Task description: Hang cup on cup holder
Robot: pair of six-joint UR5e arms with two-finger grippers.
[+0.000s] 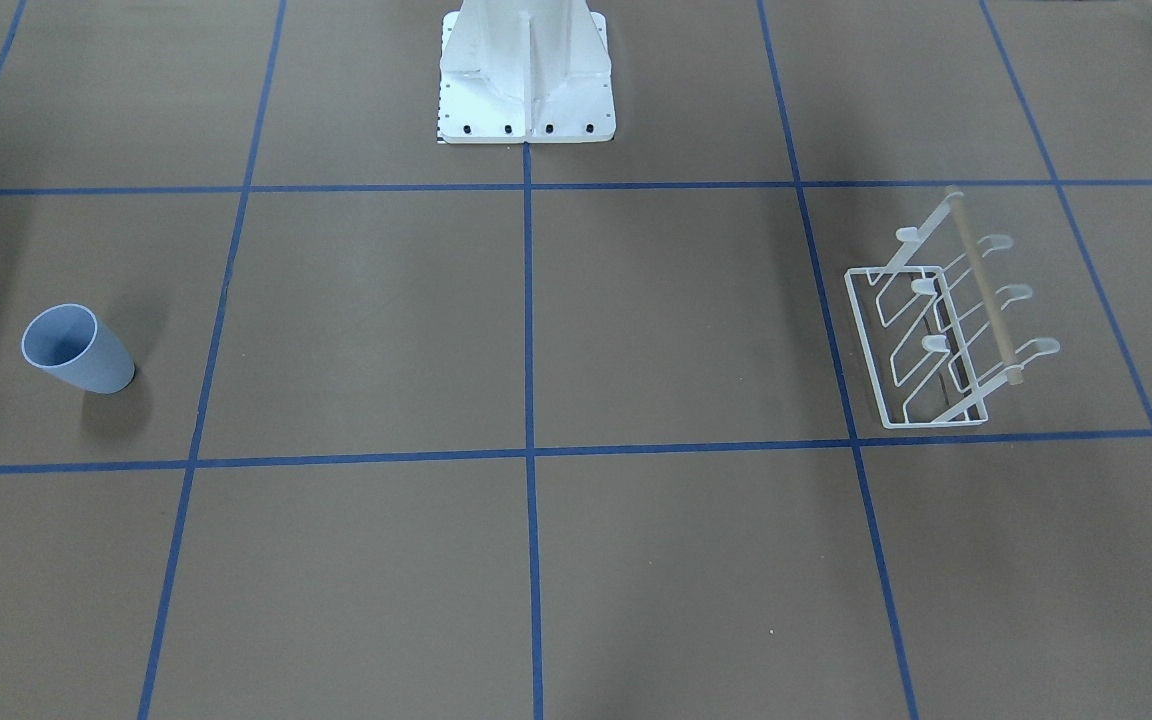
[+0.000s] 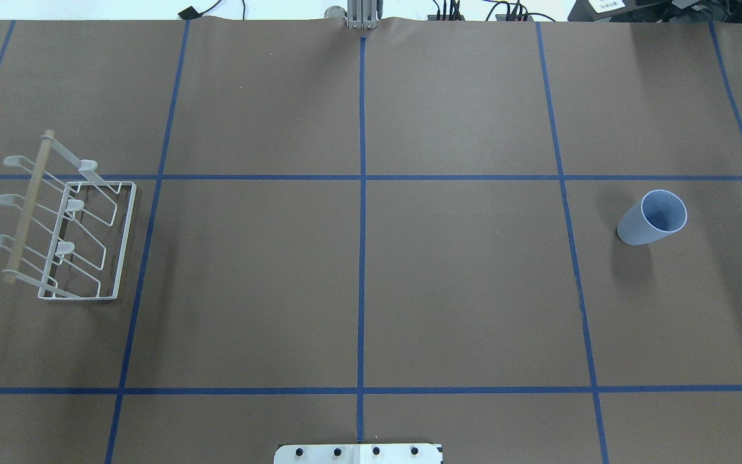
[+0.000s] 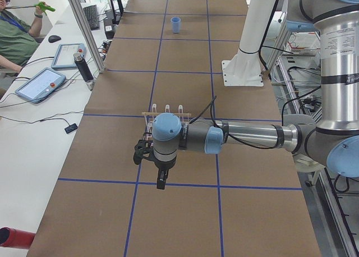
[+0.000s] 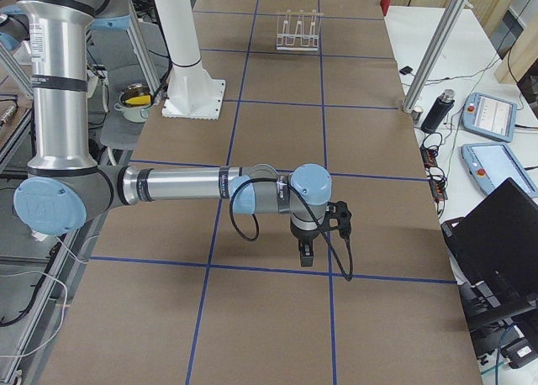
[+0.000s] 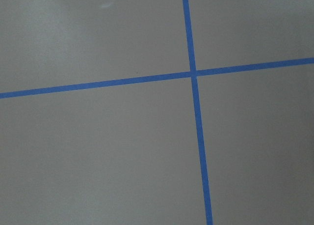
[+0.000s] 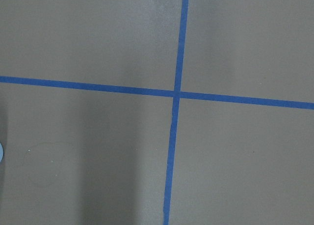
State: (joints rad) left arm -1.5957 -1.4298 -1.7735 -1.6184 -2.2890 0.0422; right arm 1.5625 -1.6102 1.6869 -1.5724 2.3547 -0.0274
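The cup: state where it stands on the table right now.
Overhead view: the cup stands rim-up at the right, just beyond a blue tape line, opposite the cup holder at the far left.

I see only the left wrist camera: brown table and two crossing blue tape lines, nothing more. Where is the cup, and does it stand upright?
Observer: The cup stands upright, rim up, on the robot's right side of the table.
Operator: And where is the cup holder?
Observer: The cup holder stands on the robot's left side, far apart from the cup. Nothing hangs on it.
Operator: Does any gripper touch the cup?
Observer: No. In the overhead view the cup stands alone. The right gripper hangs over bare table toward that end. I cannot tell whether it is open or shut.
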